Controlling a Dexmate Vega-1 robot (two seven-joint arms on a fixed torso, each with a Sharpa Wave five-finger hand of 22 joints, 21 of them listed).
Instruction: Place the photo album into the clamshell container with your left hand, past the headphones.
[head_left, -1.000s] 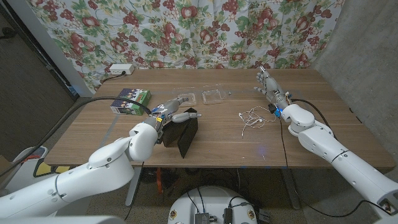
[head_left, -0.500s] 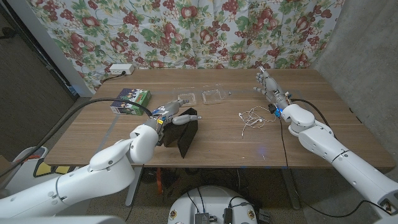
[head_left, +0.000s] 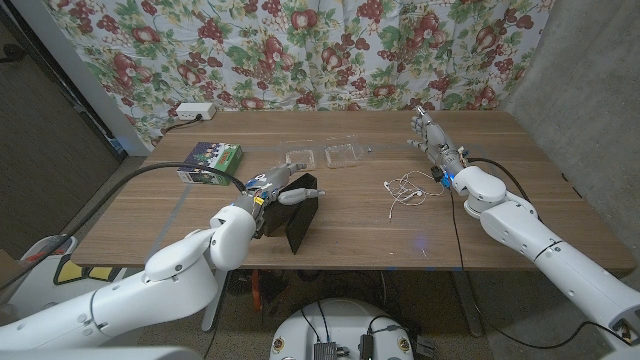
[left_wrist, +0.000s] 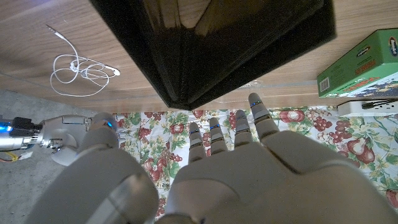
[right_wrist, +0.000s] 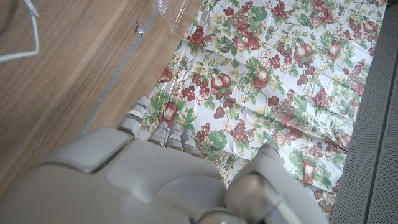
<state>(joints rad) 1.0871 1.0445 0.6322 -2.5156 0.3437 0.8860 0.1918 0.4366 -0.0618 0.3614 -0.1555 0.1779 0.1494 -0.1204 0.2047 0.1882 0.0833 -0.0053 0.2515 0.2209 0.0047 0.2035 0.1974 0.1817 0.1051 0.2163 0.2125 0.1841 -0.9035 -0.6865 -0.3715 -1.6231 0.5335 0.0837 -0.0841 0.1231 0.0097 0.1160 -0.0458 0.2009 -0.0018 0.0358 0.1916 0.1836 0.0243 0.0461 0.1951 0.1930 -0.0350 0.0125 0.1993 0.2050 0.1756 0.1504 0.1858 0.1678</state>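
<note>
1. The photo album (head_left: 296, 218), black and glossy, stands half open like a tent on the wooden counter (head_left: 350, 225), spine uppermost and running away from the robot.
2. The left hand (head_left: 283, 188) is open at its top edge.
3. The clear plastic clamshell container (head_left: 343, 154) lies farther back, with white corded headphones (head_left: 405, 190) in a loose tangle nearby.
4. The right hand (head_left: 433, 139) holds nothing, fingers extended.

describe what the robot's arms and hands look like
Both arms have glossy white rounded shells. The left hand and right hand are light grey, with segmented fingers. A black cable runs along each arm, and a blue fitting sits at the right wrist.
</note>
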